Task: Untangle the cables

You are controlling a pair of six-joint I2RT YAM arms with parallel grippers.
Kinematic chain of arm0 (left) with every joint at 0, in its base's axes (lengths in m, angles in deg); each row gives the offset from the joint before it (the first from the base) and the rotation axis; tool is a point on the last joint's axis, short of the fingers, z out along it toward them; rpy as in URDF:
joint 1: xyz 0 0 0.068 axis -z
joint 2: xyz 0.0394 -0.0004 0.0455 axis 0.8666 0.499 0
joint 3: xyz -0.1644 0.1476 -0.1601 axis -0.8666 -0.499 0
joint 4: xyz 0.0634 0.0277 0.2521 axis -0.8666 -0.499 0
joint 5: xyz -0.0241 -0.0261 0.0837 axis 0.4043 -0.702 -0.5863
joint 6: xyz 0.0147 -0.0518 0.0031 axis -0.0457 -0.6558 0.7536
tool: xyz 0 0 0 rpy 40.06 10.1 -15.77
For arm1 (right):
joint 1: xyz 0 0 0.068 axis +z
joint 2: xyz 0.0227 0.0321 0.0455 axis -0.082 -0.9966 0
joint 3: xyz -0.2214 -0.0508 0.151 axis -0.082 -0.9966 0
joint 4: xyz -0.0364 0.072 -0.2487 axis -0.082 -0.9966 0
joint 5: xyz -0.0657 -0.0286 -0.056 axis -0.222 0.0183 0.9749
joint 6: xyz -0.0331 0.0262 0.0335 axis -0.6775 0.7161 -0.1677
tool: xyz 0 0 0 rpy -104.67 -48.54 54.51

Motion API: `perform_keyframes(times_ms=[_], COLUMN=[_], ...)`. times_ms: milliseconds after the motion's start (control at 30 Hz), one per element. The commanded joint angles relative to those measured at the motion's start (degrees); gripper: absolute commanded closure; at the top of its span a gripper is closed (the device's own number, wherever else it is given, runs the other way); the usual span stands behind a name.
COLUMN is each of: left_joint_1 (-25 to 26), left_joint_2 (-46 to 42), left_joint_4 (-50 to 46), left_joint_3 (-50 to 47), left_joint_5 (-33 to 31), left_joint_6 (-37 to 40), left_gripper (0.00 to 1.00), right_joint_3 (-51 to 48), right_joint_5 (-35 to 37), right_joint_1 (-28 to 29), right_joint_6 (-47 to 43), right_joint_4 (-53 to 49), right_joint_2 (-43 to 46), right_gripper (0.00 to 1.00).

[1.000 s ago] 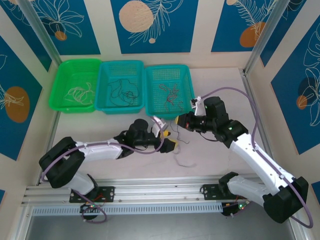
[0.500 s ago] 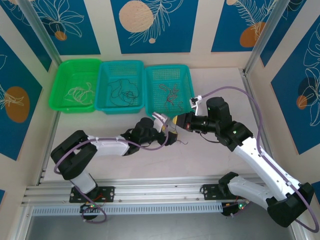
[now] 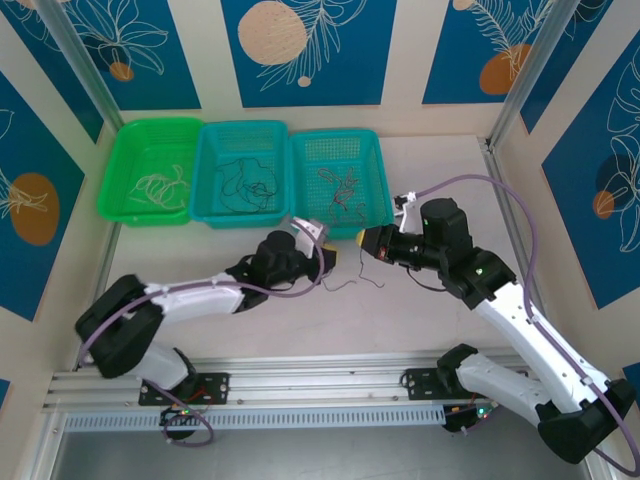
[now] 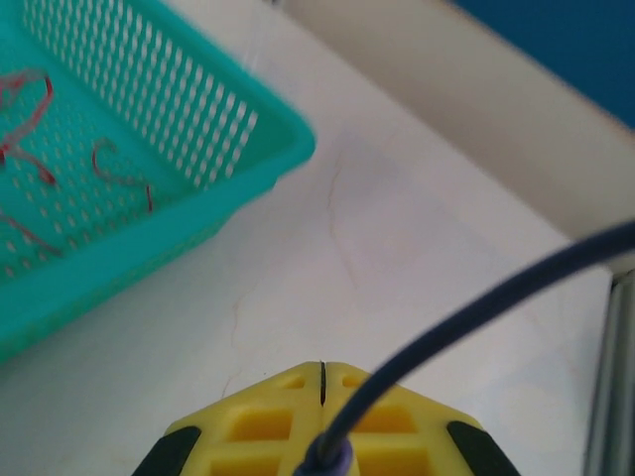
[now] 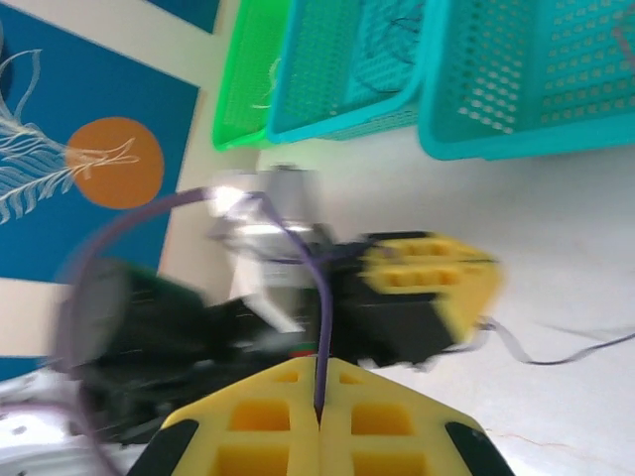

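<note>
Thin cables trail on the white table between my two grippers. My left gripper is shut, its yellow fingers pressed together, and a dark strand runs out of the jaws toward the right. In the right wrist view, grey and dark cable ends stick out from the left gripper. My right gripper faces it closely and is shut, with a thin purplish strand pinched in the slit between its fingers. More cables lie in the baskets: cream, black and reddish-brown.
A green basket and two teal baskets stand in a row at the back left. The right basket's corner is just beyond my left gripper. Walls enclose the table, and a metal rail runs along the near edge.
My left gripper has shut and moved toward the baskets. The right gripper has shifted slightly right. A loose strand now trails from each of them.
</note>
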Motion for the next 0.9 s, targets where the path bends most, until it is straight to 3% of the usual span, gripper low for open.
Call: perform_keyframes(times_ms=[0, 233, 333, 400, 667, 733, 867], left_joint_1=[-0.67, -2.33, -6.68, -11.31, -28.83, -32.13, -36.68], left_joint_2=[-7.76, -15.71, -15.46, -14.46, -0.30, 4.58, 12.85], left_joint_4=[-6.64, -20.01, -25.25, -27.31, -32.90, -34.62, -37.54], left_joint_3=[1.87, 11.33, 16.98, 20.44, 38.35, 42.67, 49.74], left_joint_5=[-0.86, -6.25, -8.50, -8.38, -3.84, -3.79, -3.92], left_joint_6=[1.89, 8.48, 11.10, 11.99, 12.99, 12.01, 10.04], left_gripper=[1.00, 1.00, 1.00, 1.00, 1.00, 1.00, 1.00], right_joint_3=[-4.02, -7.87, -7.83, -7.93, -8.46, -8.55, -9.31], right_joint_5=[5.42, 3.05, 3.25, 3.21, 4.97, 6.22, 6.08], right_joint_1=[-0.37, -0.46, -0.62, -0.70, -1.10, -1.30, -2.08], right_joint_6=[-2.09, -1.77, -2.07, -2.11, -1.97, -1.91, -1.99], right_joint_4=[-4.52, -3.58, -3.63, -3.50, -5.93, -7.69, -8.94], right_joint_2=[0.94, 0.84, 1.46, 1.97, 4.68, 5.46, 7.86], right_gripper=[0.96, 0.77, 0.68, 0.67, 0.65, 0.55, 0.50])
